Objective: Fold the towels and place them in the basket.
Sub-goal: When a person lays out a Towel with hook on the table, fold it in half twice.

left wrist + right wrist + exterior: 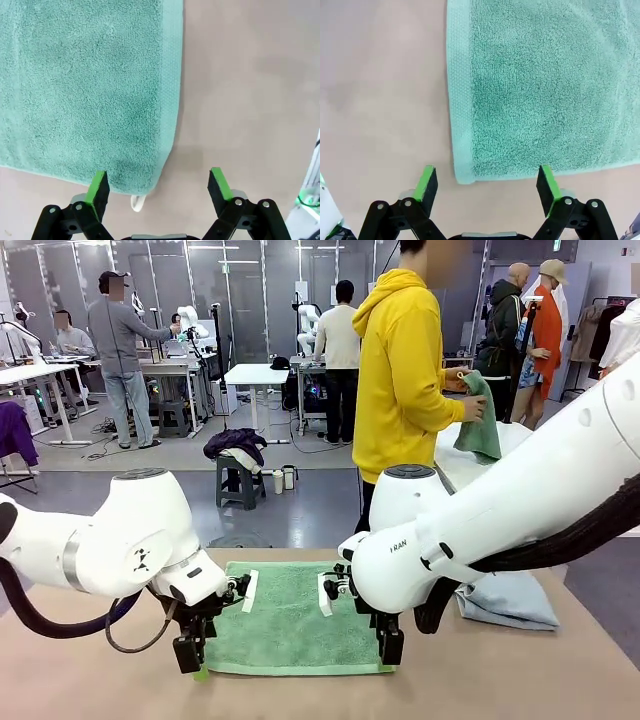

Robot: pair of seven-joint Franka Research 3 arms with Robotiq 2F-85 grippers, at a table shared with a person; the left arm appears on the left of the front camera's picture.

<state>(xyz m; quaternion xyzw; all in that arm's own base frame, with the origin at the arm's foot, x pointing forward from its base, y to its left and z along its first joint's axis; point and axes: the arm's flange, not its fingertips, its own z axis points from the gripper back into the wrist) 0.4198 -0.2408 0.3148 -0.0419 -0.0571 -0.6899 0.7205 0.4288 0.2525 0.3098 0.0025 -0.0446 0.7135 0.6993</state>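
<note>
Left pincer, right pincer: spread wide | towel corners between tips

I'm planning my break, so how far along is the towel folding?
Done: perhaps one, a blue-grey towel lying folded on the table at the right. In hand: a flat green towel lies unfolded, with the left end effector and right end effector open over its near corners, not gripping. Left: folding it, then putting them all away.
</note>
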